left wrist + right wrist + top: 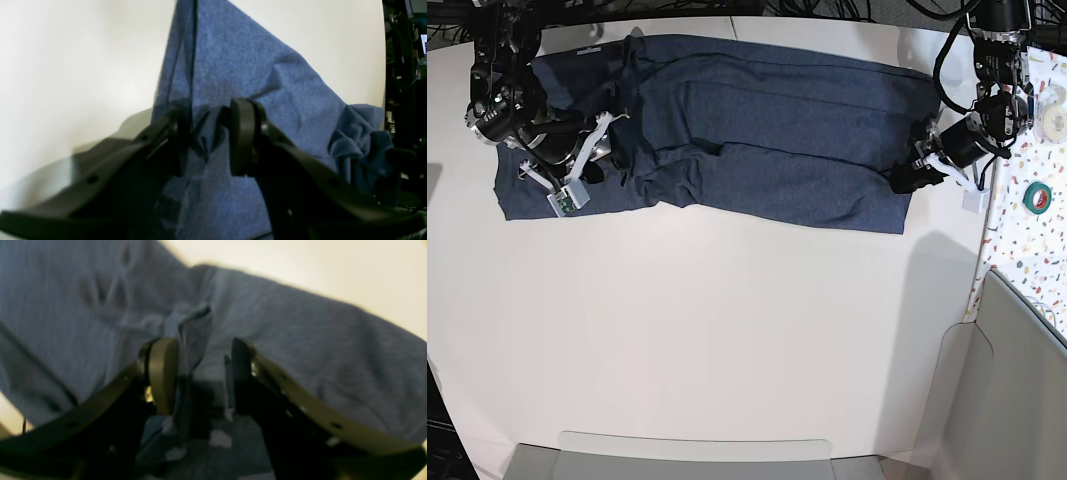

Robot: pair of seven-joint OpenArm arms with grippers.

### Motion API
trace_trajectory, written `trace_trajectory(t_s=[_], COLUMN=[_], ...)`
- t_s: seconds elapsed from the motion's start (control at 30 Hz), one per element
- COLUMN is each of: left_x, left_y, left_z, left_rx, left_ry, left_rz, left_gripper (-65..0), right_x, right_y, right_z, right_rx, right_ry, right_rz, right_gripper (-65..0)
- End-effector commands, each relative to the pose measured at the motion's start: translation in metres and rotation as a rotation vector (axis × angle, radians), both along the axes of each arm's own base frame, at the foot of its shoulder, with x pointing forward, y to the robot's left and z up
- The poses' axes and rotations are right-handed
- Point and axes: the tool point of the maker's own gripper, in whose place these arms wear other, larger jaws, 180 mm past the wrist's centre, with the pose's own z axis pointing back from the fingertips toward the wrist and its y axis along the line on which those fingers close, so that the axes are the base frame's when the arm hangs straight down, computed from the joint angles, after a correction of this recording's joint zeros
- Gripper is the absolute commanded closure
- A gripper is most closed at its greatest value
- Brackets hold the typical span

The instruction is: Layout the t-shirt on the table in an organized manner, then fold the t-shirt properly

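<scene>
White worktop [727, 330] carries the t-shirt [757, 140], spread wide along its 12 o'clock edge. Left end effector [206, 140] pinches a bunched fold at the shirt's 3 o'clock end; right end effector [200, 373] stands spread at 9 o'clock, cloth loose between its jaws.

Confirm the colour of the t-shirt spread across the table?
Dark heathered navy-blue cloth t-shirt, plain on the side showing; clearest in the base view.

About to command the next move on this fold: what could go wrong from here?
1. The right gripper has parted, but a flap of the t-shirt sits against one finger; pulling away could drag it.
2. The left gripper has bunched cloth between its fingers; a tug may skew the layout.
3. Wrinkles mid-shirt could get folded in.
</scene>
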Motion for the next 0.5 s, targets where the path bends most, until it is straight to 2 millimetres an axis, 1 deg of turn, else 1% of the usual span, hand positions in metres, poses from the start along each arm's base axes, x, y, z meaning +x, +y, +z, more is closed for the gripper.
trace_trajectory(t_s=[0.0,0.03,0.07,0.17,0.33,0.4,0.47], left_x=[0.0,0.0,0.001,0.005,-0.002,-0.006,-0.009], left_y=[0.01,0.011,0.016,0.035,0.057,0.058,0.059], left_z=[0.002,0.002,0.005,0.014,0.022,0.021,0.021], left_rx=[0.032,0.033,0.034,0.039,0.036,0.012,-0.004], left_ry=[0.005,0.005,-0.003,-0.03,0.005,0.015,0.026], left_rz=[-0.003,0.0,0.015,0.076,0.102,0.121,0.131], left_gripper=[-20.2,-20.2,-20.2,-20.2,-20.3,-21.4,-23.9], right_x=[0.009,0.01,0.012,0.015,0.016,0.02,0.021], right_y=[-0.005,-0.008,-0.011,-0.019,-0.028,-0.029,-0.029], right_z=[0.014,0.015,0.017,0.02,0.023,0.025,0.025], right_rx=[0.003,0.008,0.011,0.021,0.026,0.025,0.025], right_ry=[-0.055,-0.062,-0.068,-0.082,-0.092,-0.101,-0.101], right_rz=[-0.012,-0.031,-0.044,-0.088,-0.129,-0.13,-0.133], right_gripper=[-27.3,-27.3,-27.3,-27.3,-27.4,-27.4,-27.4])
